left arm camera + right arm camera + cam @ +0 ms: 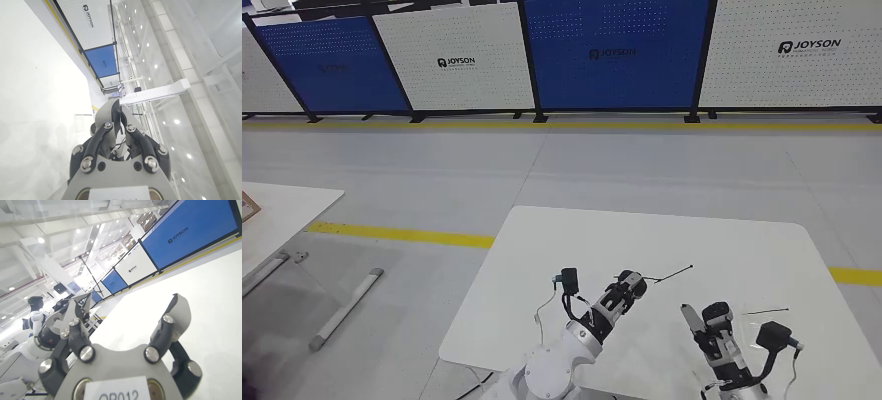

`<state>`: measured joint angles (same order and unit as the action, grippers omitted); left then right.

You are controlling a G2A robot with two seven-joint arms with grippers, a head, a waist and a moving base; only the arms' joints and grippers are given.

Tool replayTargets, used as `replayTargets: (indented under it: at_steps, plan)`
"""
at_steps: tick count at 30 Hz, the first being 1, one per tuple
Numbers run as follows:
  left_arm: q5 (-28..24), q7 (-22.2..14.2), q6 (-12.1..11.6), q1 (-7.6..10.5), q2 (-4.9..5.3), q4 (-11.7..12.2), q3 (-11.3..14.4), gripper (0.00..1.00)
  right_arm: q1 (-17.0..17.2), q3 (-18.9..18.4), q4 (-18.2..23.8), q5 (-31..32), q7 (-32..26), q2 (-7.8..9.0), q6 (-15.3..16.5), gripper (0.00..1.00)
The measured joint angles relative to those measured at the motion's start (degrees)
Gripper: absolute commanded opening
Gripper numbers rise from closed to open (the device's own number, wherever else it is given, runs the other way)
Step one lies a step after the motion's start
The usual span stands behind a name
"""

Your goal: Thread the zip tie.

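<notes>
Silver-grey left tool (119,111), black links (98,136), screws (107,124), seemingly ribbed pads (115,117).

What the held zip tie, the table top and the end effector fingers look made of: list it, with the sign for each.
Zip tie: probably matte black plastic; a thin strip bowing slightly from the left end effector.
Table top: smooth white, perhaps laminate or painted board; core not visible.
Fingers: grey metal shells, seemingly brushed, with black ridged pads that look like rubber.

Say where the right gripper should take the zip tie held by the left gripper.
Take the zip tie on its free strap beyond the left gripper, the right gripper coming from its own side, jaws across it. That stretch juts clear above the table; the rest is clamped.
</notes>
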<state>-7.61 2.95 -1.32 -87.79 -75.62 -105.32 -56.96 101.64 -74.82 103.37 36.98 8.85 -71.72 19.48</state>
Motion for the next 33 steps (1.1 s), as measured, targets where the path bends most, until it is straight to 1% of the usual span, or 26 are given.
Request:
replayTargets:
  at_steps: [3,4,7,11,12,20,23,29,33]
  plan:
    - [0.0,0.0,0.0,0.0,0.0,0.0,0.0,0.0,-0.1,0.0,0.0,0.2,0.0,0.01,-0.1,1.0]
    - [0.0,0.0,0.0,0.0,0.0,0.0,0.0,0.0,-0.3,-0.2,-0.2,0.8,0.0,0.03,-0.6,1.0]
    - [-0.7,0.4,0.1,0.11,-0.1,0.1,0.1,0.0,-1.2,0.1,-0.5,6.7,1.7,-0.04,-4.0,1.0]
    - [-2.3,-0.1,0.6,0.35,-0.25,0.2,0.5,0.0,-1.8,0.6,-0.7,12.0,3.7,-0.09,-5.1,1.0]
    - [-2.4,-0.4,0.8,0.44,-0.28,0.2,0.7,0.0,-1.8,0.7,-0.6,12.6,4.4,-0.11,-5.4,1.0]
    - [-2.4,-0.5,0.8,0.47,-0.29,0.3,0.7,0.0,-1.9,0.7,-0.7,12.5,4.0,-0.13,-5.6,1.0]
    - [-2.3,-0.7,0.6,0.65,-0.36,0.4,1.2,0.0,-2.7,1.2,-1.2,13.6,3.3,-0.28,-7.8,1.0]
    - [-1.7,0.1,0.7,1.37,-0.65,1.0,2.4,0.0,-4.2,3.4,-2.5,20.4,0.2,-0.38,-10.8,1.0]
    - [-1.6,0.1,0.8,1.42,-0.67,1.0,2.5,0.0,-4.3,3.5,-2.5,20.5,0.0,-0.39,-10.9,1.0]
